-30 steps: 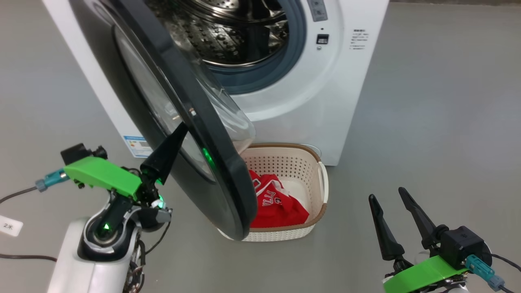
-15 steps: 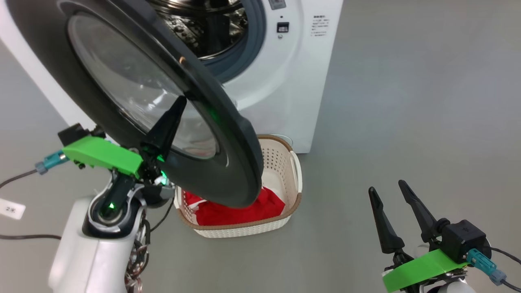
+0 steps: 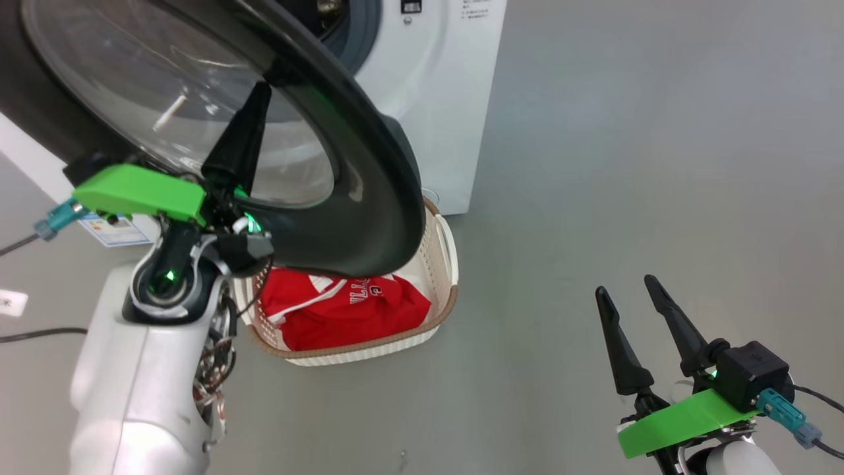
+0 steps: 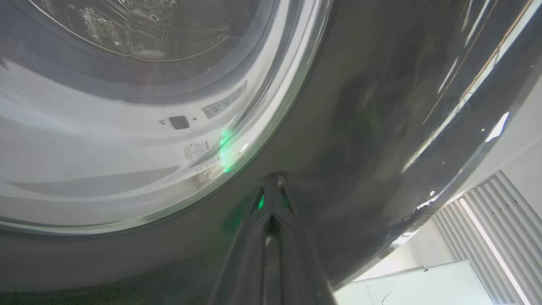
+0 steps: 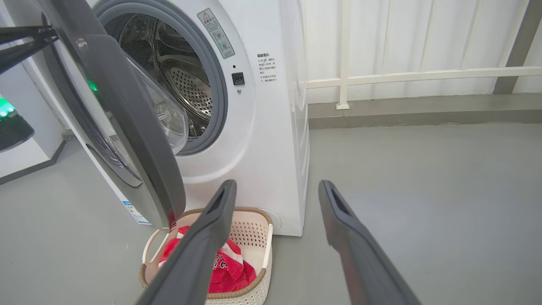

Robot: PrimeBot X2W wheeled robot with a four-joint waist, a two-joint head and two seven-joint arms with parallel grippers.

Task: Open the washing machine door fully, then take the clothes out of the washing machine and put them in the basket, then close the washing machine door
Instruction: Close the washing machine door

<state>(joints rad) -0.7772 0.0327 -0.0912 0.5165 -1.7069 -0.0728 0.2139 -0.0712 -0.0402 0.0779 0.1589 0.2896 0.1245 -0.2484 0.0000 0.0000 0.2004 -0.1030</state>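
Observation:
The washing machine door point(image 3: 369, 171) stands partly swung in front of the white washing machine point(image 3: 435, 99). My left gripper point(image 3: 260, 89) is shut, and its tips press on the door's glossy outer face point(image 4: 360, 127) at the edge of the glass window. The red clothes point(image 3: 330, 316) lie in the cream basket point(image 3: 369, 346) on the floor below the door. The drum point(image 5: 186, 84) shows bare perforated steel. My right gripper point(image 3: 623, 285) hangs open at the lower right, well clear of the basket point(image 5: 250, 281) and holding nothing.
Grey floor spreads to the right of the machine. A dark cable point(image 3: 26, 336) and a white tag point(image 3: 10, 303) lie at the left. A blue label point(image 3: 115, 231) sits low on the machine. A white railing point(image 5: 402, 76) runs along the wall behind.
The head view has shifted. The door has swung from edge-on toward the machine's opening, my shut left gripper staying against its outer face. The right gripper keeps its pose, open.

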